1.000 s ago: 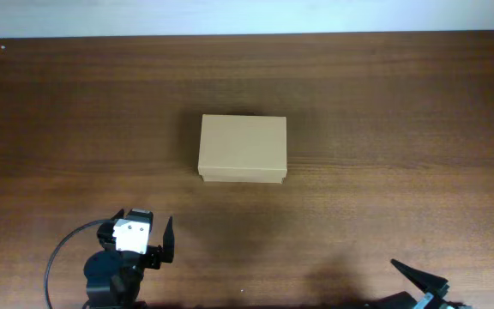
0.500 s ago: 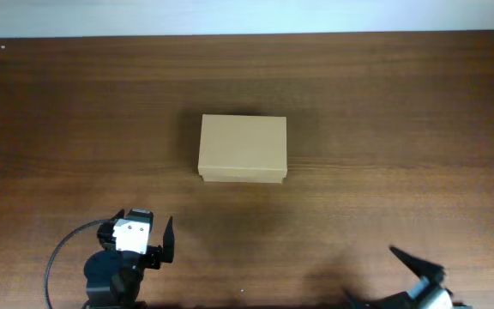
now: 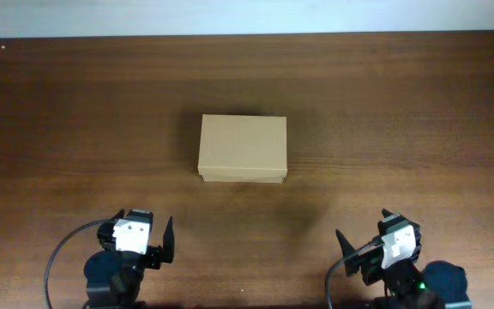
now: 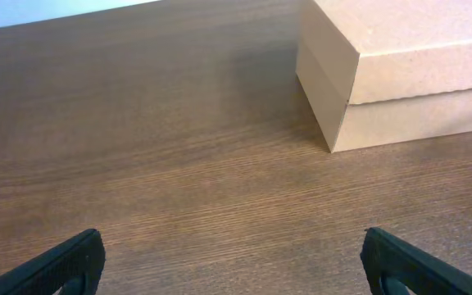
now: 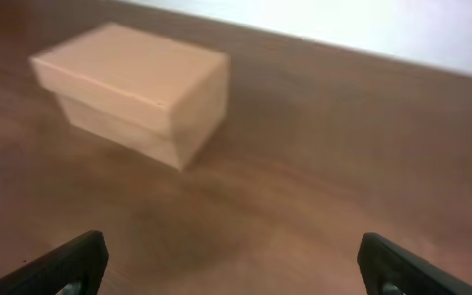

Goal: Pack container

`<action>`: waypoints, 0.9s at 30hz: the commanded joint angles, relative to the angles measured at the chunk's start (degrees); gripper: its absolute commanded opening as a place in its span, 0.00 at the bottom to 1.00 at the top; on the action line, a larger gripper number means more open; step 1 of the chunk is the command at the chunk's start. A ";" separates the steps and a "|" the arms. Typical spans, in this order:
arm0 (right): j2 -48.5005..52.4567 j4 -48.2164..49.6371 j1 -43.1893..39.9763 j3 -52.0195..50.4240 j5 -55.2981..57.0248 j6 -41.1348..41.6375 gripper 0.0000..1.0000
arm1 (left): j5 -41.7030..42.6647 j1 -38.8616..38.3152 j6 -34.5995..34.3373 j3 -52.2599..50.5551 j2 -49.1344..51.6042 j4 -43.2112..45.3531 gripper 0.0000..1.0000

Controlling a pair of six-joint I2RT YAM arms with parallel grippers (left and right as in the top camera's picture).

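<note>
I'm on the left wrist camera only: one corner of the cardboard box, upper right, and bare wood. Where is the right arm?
Observer: The right pincer is near the table's front edge, in front of the box and off to its right, well apart from it.
Operator: Is it open or carrying something?
Observer: In the right wrist view its jaws stand wide open with nothing between them.
Operator: Do you see anything to pack?
Observer: No. The overhead view shows only the closed box lying on the wood, with no loose items.
</note>
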 commanded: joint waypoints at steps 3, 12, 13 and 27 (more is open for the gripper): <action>-0.37 0.52 -2.08 -2.75 3.10 1.49 0.99 | -0.20 0.28 0.92 -0.31 -0.63 -0.07 1.00; -0.39 0.57 -2.08 -8.02 3.67 1.49 0.99 | -0.22 0.28 0.92 -0.31 -0.63 -0.07 1.00; -0.39 0.57 -2.08 -8.55 3.67 1.49 0.99 | -0.22 0.28 0.92 -0.31 -0.63 -0.04 0.99; -0.39 0.52 -3.67 -13.16 3.82 1.46 0.99 | -0.20 0.28 0.92 -0.31 -0.63 -0.07 1.00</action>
